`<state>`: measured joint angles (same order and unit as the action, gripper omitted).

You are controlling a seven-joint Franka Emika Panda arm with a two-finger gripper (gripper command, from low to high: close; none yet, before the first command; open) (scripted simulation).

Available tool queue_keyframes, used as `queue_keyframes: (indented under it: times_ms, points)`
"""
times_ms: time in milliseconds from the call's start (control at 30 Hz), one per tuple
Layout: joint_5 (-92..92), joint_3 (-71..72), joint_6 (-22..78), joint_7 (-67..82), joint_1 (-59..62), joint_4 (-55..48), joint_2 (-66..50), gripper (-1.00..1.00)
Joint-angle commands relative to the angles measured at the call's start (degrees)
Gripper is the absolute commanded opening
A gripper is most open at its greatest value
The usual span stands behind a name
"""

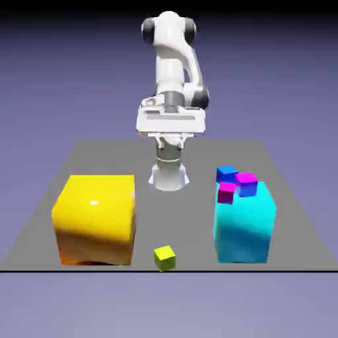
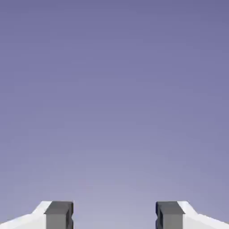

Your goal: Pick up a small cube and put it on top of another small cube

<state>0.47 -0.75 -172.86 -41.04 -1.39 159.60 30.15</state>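
Yellow-green and tiny, the small cube [image 1: 164, 258] sits on the grey worktop [image 1: 39, 218] at its near edge, between the large glossy yellow block [image 1: 96, 219] and the large cyan block [image 1: 245, 223], touching neither; a blue cube [image 1: 226, 173], a small magenta-topped cube [image 1: 246, 184] and a magenta cube [image 1: 226, 192] cluster at the cyan block's top. The white arm's hand [image 1: 170, 122] hangs well above the worktop — its jaws stand apart, the grey fingertips [image 2: 58, 214] with nothing between them; only violet backdrop shows beyond.
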Motion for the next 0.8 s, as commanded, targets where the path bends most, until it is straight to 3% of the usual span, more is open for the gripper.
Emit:
queue_keyframes:
  times_ms: [0, 767]
  points:
    - [0.4, -0.6, 1.0, 1.2, -0.6, -1.2, -2.1, 0.00]
    - [9.4, -15.0, 22.9, 28.2, -13.9, -27.9, -49.8, 0.00]
